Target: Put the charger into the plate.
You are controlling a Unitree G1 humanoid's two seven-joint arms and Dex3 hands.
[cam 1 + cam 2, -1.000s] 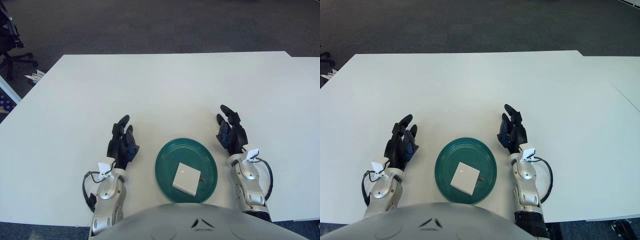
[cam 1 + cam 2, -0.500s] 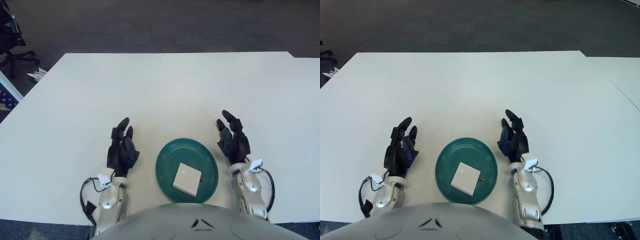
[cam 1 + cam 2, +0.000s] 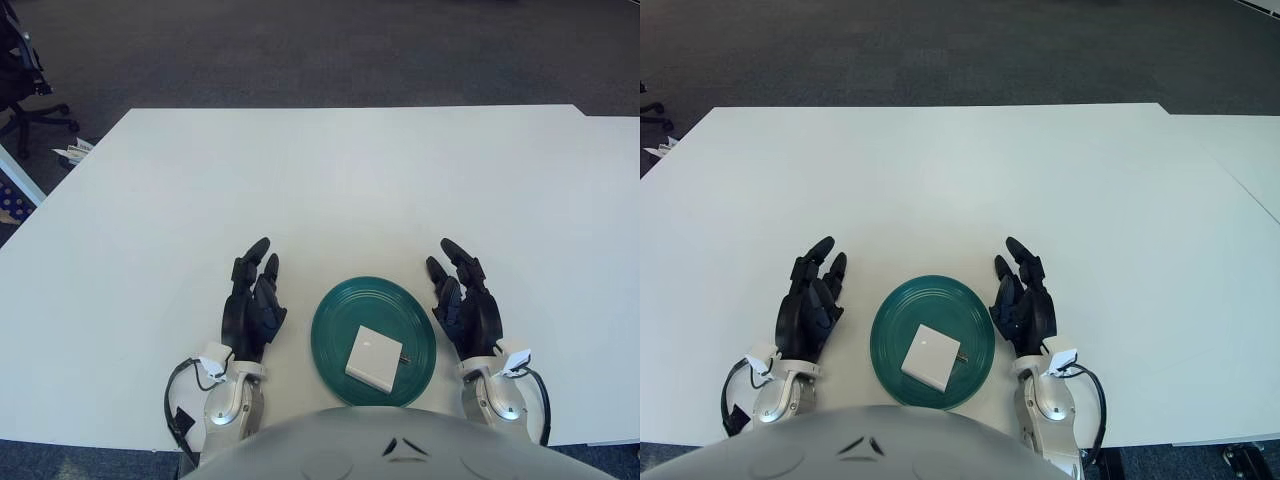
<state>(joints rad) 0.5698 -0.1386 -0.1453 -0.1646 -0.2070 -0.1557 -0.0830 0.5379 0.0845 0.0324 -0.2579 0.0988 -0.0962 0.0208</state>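
Charger (image 3: pixel 374 357) sits flat inside the green plate (image 3: pixel 338 310), just nearer than the middle of the dish, prongs facing right. It is fully within the rim and nothing is touching it. Same spot as in both earlier frames, so no drift after release.

What changed is the arms. Over the last second both have pulled back toward the body: less forearm shows now, and both wrists sit lower in view. The left hand (image 3: pixel 253 303) has also shifted slightly right, closer to the plate, but stays clear of the rim on the plate's left. The right hand (image 3: pixel 465 305) has slid down alongside the plate's right edge, near the rim with a visible gap.

Fingers on both hands are extended and loosely spread, pointing away from the body and holding nothing. Can't tell whether the palms rest on the white table (image 3: pixel 330 180) or hover just above it.

My read: placement is done and this is the retreat. The goal state looks met, with the charger in the plate and both hands free. The only risk is the right hand clipping the rim if it swings inward while retracting; a straight pull back avoids that.
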